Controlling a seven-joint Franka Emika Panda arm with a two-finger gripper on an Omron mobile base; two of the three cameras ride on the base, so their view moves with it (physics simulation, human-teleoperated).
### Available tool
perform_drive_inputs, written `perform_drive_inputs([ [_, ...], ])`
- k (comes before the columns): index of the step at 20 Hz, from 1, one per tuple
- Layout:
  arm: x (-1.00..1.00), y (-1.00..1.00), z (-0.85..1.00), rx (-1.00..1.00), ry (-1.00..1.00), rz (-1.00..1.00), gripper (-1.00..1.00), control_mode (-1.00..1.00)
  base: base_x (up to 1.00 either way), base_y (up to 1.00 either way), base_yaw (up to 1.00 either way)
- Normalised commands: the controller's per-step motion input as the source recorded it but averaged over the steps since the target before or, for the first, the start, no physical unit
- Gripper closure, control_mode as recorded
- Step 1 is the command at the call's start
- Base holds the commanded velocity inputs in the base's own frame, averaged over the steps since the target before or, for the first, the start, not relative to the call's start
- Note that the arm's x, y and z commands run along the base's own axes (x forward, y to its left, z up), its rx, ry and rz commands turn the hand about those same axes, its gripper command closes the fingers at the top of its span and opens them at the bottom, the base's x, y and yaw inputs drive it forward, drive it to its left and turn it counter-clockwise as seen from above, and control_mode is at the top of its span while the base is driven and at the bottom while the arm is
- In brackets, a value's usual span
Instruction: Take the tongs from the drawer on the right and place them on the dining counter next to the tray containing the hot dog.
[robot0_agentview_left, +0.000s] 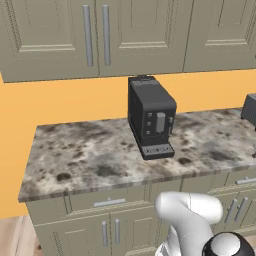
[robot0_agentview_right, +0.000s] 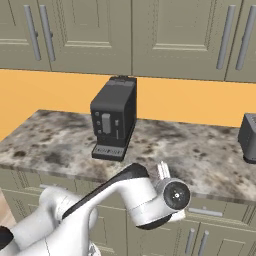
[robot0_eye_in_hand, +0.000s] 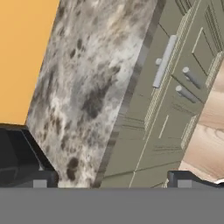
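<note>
Hand view: jaws spread wide and empty, closed drawer (robot0_eye_in_hand: 164, 65) ahead beneath the stone counter (robot0_eye_in_hand: 87, 87).

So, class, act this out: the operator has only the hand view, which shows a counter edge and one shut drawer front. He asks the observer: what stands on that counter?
Observer: A black coffee machine stands on the counter, its back towards the orange wall.
Operator: Anything else up there?
Observer: A second dark appliance sits at the far right, cut off by the frame edge.
Operator: Is any drawer open along the row?
Observer: No. The drawers under the counter are all shut.
</note>
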Motion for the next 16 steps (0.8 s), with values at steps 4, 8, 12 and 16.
perform_drive_inputs([
  [4,-0.06,-0.26,-0.34,0.13,-0.27,-0.01,-1.00,-1.00,0.00,0.00,0.00],
  [8,0.00,-0.39,-0.36,0.12,-0.24,0.00,-1.00,-1.00,0.00,0.00,0.00],
  [12,0.00,-0.49,-0.49,0.05,-0.14,0.00,-1.00,-1.00,0.00,0.00,0.00],
  [16,0.00,-0.54,-0.41,0.00,-0.02,0.00,-1.00,-1.00,0.00,0.00,0.00],
])
